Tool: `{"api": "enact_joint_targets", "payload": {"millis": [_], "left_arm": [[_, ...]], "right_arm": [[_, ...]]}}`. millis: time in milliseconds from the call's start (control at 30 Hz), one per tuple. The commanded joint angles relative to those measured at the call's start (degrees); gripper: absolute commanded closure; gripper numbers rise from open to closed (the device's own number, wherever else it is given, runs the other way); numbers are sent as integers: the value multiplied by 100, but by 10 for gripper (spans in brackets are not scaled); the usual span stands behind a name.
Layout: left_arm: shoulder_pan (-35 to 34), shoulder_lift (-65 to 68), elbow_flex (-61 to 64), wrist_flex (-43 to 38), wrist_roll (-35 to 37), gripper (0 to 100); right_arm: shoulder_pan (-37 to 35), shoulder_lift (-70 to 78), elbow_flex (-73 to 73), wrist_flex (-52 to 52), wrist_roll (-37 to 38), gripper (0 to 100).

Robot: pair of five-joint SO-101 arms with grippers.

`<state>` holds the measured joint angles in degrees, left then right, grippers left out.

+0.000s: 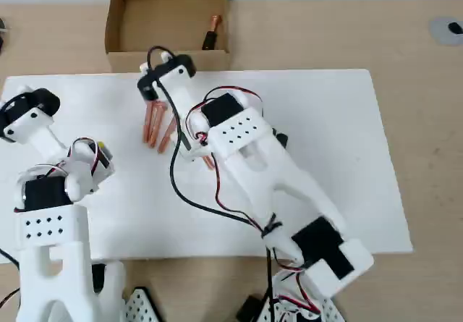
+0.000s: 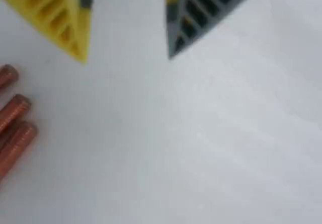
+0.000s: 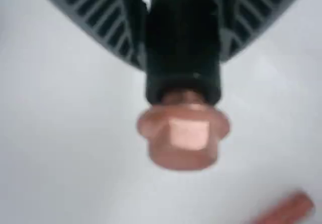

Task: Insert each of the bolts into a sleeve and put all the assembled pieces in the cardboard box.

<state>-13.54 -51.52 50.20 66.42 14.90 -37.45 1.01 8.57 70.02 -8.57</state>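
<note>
Black sleeve [image 3: 182, 83] with copper bolt [image 3: 183, 136] head sticking out of its end, clamped between right gripper [image 3: 181, 53] jaws over white sheet [image 1: 325, 155]. Three loose bolts [image 1: 154, 123] lie side by side on sheet, near cardboard box [image 1: 116, 25]. One assembled piece [image 1: 212, 31] inside box, by side wall. Left gripper [image 2: 126, 53] jaws apart, nothing between them, low over sheet, loose bolts just beyond.
</note>
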Motion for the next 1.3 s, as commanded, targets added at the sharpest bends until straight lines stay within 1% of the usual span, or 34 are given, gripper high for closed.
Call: {"api": "enact_joint_targets", "payload": {"millis": [0, 133, 267, 433, 633, 767, 833, 967, 1067, 1133, 1267], "left_arm": [[-79, -4, -334, 18, -176, 882], [-79, -4, -334, 26, -193, 883], [-79, -4, -343, 97, -193, 883], [-79, -4, -343, 97, -193, 883], [-79, -4, -343, 97, -193, 883], [-79, -4, -343, 97, -193, 883], [-79, -4, -343, 97, -193, 883], [-62, -4, -334, 97, -193, 883], [-35, -4, -325, 97, -193, 883], [-35, -4, -316, 97, -185, 883], [-26, -4, -290, 97, -185, 883]], "right_arm": [[84, -523, -356, -466, -202, 988], [171, -646, -356, -1222, -334, 988], [435, -646, -347, -2268, -360, 988], [716, -681, 101, -3587, -334, 988], [822, -681, 681, -4879, -316, 988], [813, -681, 1077, -6004, 44, 988], [822, -646, 1270, -6796, 123, 988], [813, -418, 1719, -8466, 765, 988], [857, 66, 1710, -9521, 923, 988], [971, 488, 1455, -9829, 949, 988], [1182, 1411, 532, -9811, 949, 988]]}}
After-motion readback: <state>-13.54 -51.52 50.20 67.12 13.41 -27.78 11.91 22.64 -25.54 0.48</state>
